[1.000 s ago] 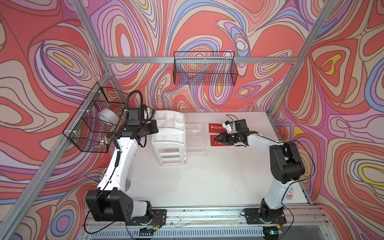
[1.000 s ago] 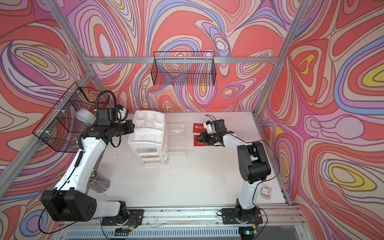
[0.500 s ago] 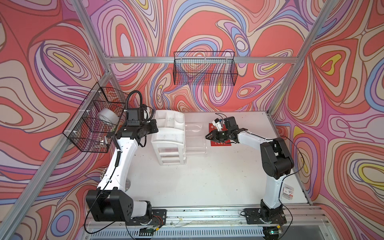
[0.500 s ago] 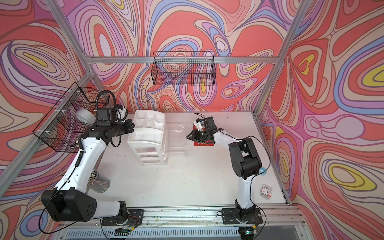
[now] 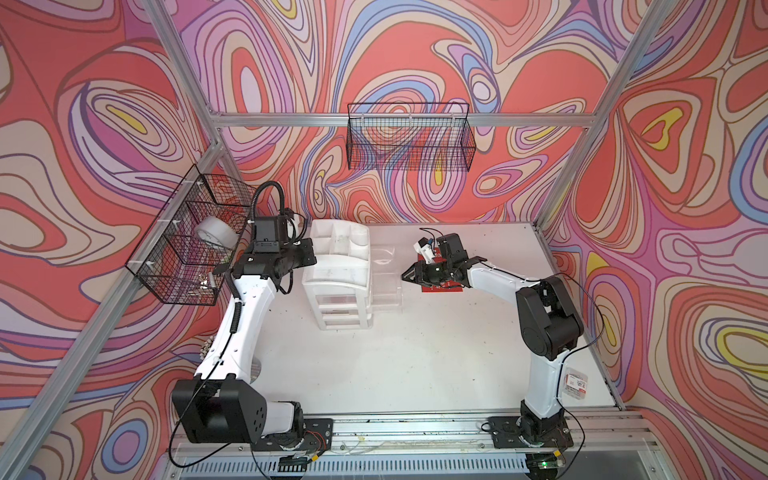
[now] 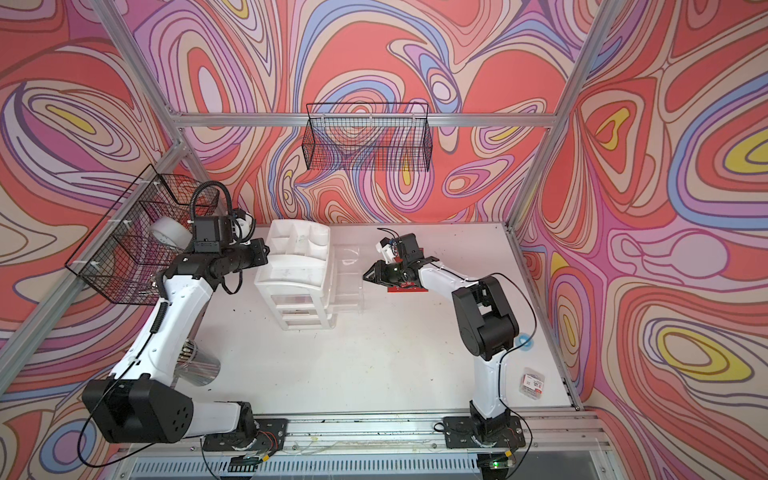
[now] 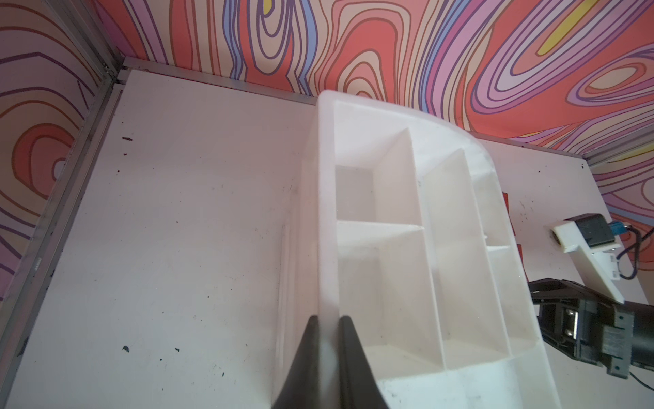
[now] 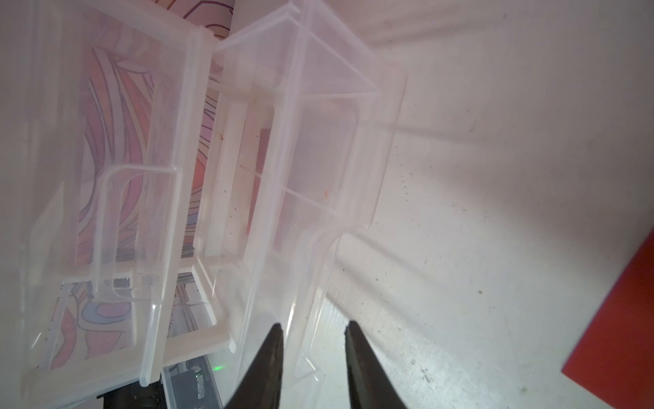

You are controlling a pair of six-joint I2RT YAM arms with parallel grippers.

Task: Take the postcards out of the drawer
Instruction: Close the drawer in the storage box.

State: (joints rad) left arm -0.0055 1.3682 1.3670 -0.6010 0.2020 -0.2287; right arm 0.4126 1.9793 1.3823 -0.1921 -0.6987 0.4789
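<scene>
The white organizer [image 5: 338, 266] stands at the back of the table. My left gripper [image 7: 327, 318] is shut on the rim of its side wall, also seen in a top view [image 5: 309, 258]. A clear drawer [image 5: 385, 289] sticks out of it toward the right arm; it looks bare inside [image 8: 311, 148]. My right gripper [image 8: 314, 327] is open, and its fingertips straddle the drawer's clear front pull, also visible in both top views [image 5: 405, 275] [image 6: 365, 276]. Red postcards [image 5: 442, 287] lie on the table under the right wrist, with one corner in the right wrist view [image 8: 619, 336].
A second clear tray [image 5: 382, 253] sticks out farther back. A dim reddish patch [image 8: 263, 170] shows through the plastic. A wire basket [image 5: 183, 245] with a tape roll [image 5: 216, 237] hangs at the left, another basket [image 5: 409, 141] on the rear wall. A small labelled box [image 5: 577, 382] lies front right.
My right gripper has swung left, from over the red postcards to the drawer's front pull, with its jaws equally apart. The left gripper and organizer have not moved.
</scene>
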